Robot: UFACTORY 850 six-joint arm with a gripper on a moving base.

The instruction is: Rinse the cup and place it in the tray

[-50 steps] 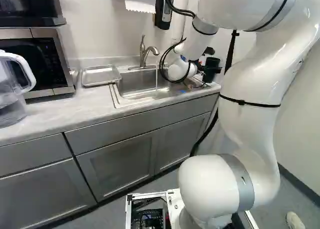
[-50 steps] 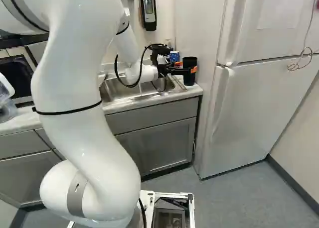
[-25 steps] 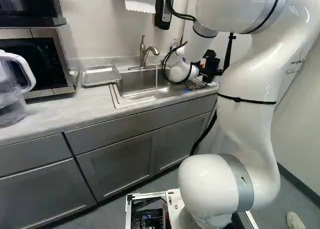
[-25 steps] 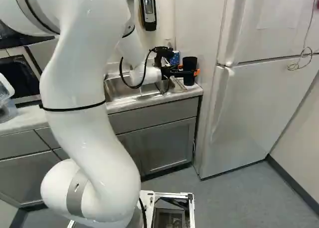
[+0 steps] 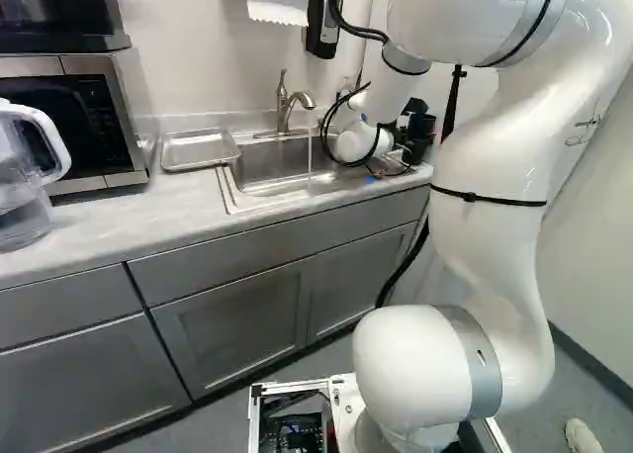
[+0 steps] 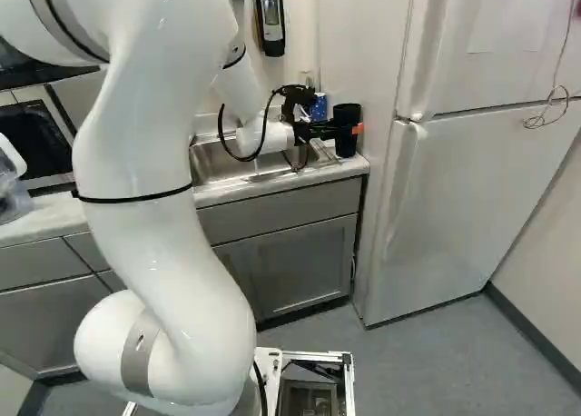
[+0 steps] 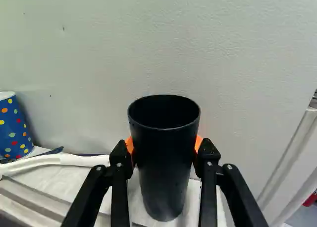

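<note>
One black cup [image 7: 166,157] matters here, and the wrist view, taking twelve as straight along the gripper [image 7: 164,146], puts it dead at twelve. Its long axis runs upright, across the line of reach, rim uppermost; the two fingers are closed in on its sides, part-way apart — the cup's width — with an orange pad against each flank. One spotted blue container [image 7: 16,128] sits near ten. In the left base view, with twelve ahead of the base, one tray [image 5: 199,150] lies at nine from the cup, one sink [image 5: 272,164] between them, one tap [image 5: 287,110] running one stream of water [image 5: 310,154]. The right base view has the cup at three from the wrist, by the counter [image 6: 356,166]'s end; likely the next move is toward nine, under the water.
</note>
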